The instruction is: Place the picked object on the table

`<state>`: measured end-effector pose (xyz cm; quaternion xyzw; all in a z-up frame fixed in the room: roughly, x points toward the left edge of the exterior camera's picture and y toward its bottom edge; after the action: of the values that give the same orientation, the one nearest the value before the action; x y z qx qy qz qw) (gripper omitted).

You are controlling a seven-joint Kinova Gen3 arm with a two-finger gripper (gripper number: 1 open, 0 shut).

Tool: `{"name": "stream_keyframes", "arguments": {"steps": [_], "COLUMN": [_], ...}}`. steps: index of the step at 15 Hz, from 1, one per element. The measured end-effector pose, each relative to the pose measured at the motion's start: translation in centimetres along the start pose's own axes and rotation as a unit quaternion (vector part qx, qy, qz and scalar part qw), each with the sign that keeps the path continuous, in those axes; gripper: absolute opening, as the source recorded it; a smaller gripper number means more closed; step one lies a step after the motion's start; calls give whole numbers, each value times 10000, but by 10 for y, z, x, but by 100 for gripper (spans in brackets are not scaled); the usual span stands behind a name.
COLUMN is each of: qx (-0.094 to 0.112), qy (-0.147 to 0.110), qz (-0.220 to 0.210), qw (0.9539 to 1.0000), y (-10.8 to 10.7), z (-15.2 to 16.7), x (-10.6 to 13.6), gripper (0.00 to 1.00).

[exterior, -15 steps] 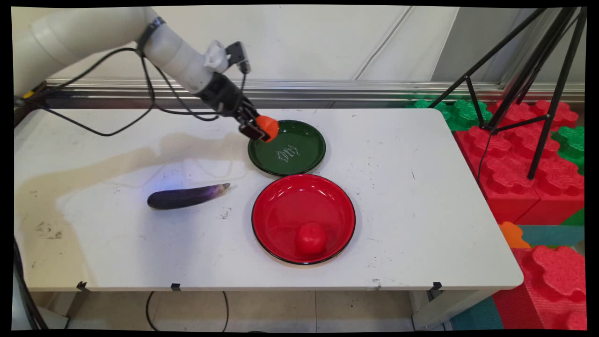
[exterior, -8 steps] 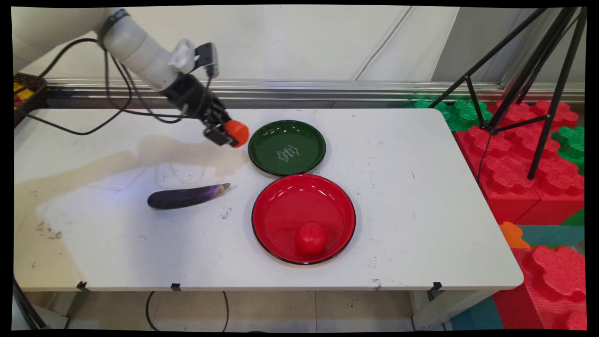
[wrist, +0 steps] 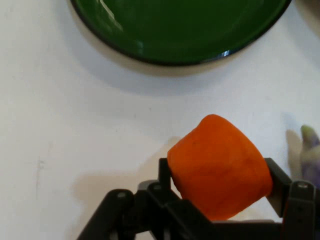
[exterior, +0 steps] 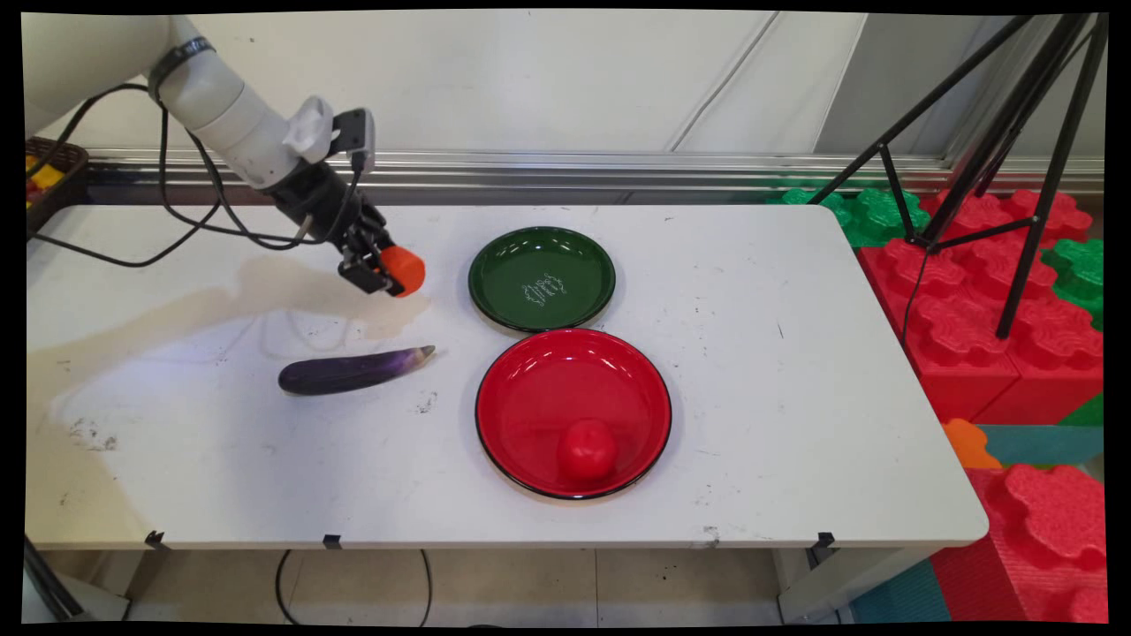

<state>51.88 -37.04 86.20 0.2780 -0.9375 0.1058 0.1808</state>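
No legible text, brand, number or sign appears in either view. The only marking is a small white emblem printed at the centre of the green plate (exterior: 542, 279), its outline visible in the main view but too small to read as letters or figures; whether it holds words cannot be told. In the hand view only part of the green plate (wrist: 180, 30) shows, and it bears no marking there
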Motion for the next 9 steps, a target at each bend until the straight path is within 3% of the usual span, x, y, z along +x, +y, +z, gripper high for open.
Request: {"name": "stream_keyframes", "arguments": {"steps": [9], "qx": [-128], "qy": [-421], "qz": [-94], "qw": [9990], "y": [-14], "z": [34], "x": [-32], "gripper": [0]}}
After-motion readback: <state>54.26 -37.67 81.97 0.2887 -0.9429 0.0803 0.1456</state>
